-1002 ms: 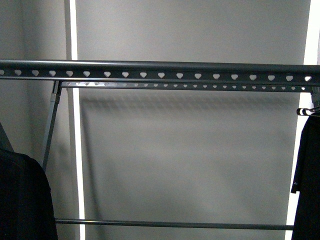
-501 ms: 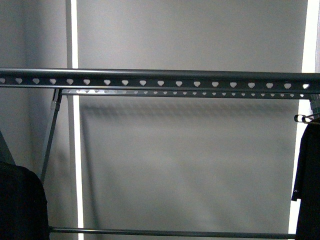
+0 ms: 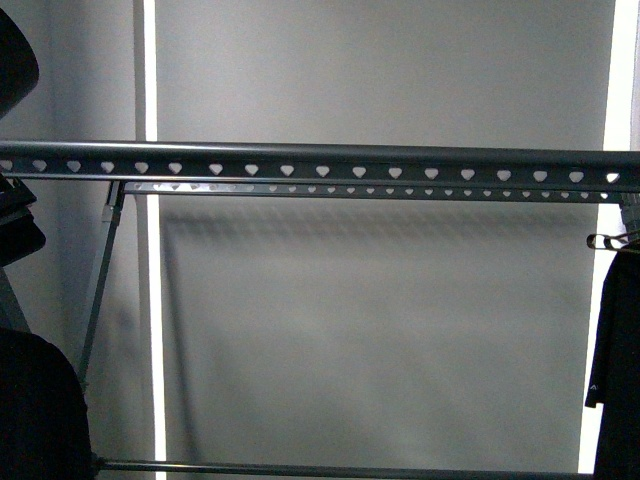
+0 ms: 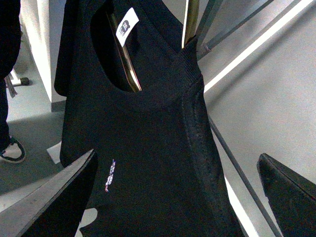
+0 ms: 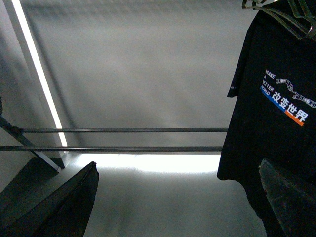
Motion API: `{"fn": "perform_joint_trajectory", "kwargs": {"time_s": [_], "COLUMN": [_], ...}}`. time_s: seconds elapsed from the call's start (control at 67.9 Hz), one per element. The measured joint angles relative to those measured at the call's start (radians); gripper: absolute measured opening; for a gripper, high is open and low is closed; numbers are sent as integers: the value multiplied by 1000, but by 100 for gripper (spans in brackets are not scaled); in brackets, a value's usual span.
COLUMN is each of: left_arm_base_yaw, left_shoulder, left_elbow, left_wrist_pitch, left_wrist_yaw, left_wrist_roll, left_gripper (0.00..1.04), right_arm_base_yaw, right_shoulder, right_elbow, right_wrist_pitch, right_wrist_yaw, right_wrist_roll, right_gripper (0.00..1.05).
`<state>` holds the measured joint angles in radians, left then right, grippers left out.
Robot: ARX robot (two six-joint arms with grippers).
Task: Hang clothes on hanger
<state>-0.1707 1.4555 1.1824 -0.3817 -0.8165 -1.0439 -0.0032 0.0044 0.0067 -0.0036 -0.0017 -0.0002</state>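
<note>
The slogan T-shirt (image 3: 620, 350) hangs at the right edge of the front frame — just below the right end of the heart-punched rack (image 3: 320, 163). The left fingers (image 4: 54, 202) and right fingers (image 5: 54, 207) are both spread wide — gripping nothing.

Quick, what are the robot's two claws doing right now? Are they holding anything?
Left gripper: open, gripping nothing; a black shirt hangs in front of it.
Right gripper: open, empty.

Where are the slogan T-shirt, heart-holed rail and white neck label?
slogan T-shirt (image 5: 256, 148), right wrist view, cloth below the print.
heart-holed rail (image 3: 305, 157), front view, its middle.
white neck label (image 4: 127, 25), left wrist view, its centre.
</note>
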Motion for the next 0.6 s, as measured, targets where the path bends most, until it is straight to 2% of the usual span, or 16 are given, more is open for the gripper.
{"fn": "perform_joint_trajectory", "kwargs": {"time_s": [0.28,0.516,0.604], "left_arm_base_yaw": [3,6,10], "left_shoulder": [86,144,150], "left_elbow": [65,77,76], "left_wrist_pitch": [70,39,21], "left_wrist_yaw": [6,12,8], "left_wrist_roll": [51,52,49], "left_gripper": [98,98,82], "right_arm_base_yaw": [0,0,0], "right_shoulder": [0,0,0], "right_elbow": [0,0,0], "right_wrist_pitch": [0,0,0], "right_wrist_yaw": [0,0,0], "right_wrist_roll": [0,0,0], "right_gripper": [97,97,97]}}
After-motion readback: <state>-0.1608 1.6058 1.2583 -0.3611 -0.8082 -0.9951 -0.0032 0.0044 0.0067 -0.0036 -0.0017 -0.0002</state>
